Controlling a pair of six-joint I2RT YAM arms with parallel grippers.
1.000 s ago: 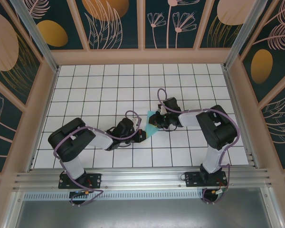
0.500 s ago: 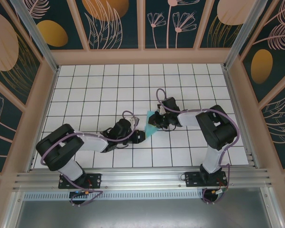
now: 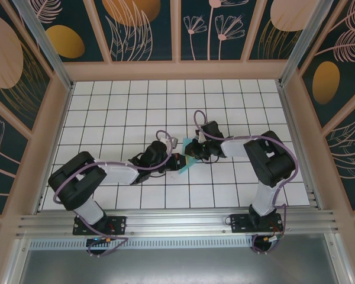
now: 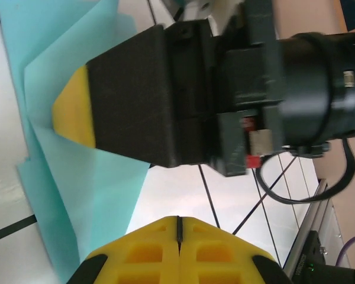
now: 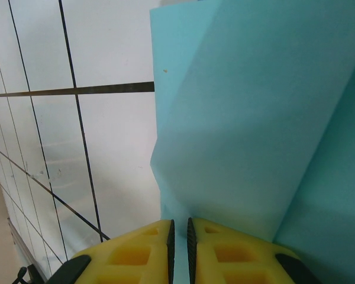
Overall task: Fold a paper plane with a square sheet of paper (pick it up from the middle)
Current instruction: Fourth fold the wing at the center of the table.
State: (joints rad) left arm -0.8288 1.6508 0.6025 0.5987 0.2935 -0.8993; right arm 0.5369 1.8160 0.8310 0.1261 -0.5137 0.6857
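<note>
Cyan square sheet of paper (image 3: 189, 161) is located near the middle of the white gridded surface (image 3: 118, 106), between the two arm tips, which meet over it from left and right. It is no longer flat: the wrist views show several overlapping layers with straight creases, and part of the paper stands up off the surface.

Right gripper (image 5: 178, 232): the jaws are drawn almost together, with a thin slit between the yellow fingers (image 5: 231, 248). The paper runs down into that slit, so the jaws are gripping the sheet. In the left wrist view, one black finger with a yellow pad lies against the folded layers, with cyan paper above and below it. In the top view this gripper sits at the right edge of the sheet.

Left gripper (image 4: 178, 228): the jaws are fully closed, yellow fingers meeting along a single seam, with nothing between them. The tip points at the sheet from the near left side and lies just beside its lower layers. Whether it touches the paper cannot be told. Bare surface with dark grid lines shows between this tip and the right gripper's black body
</note>
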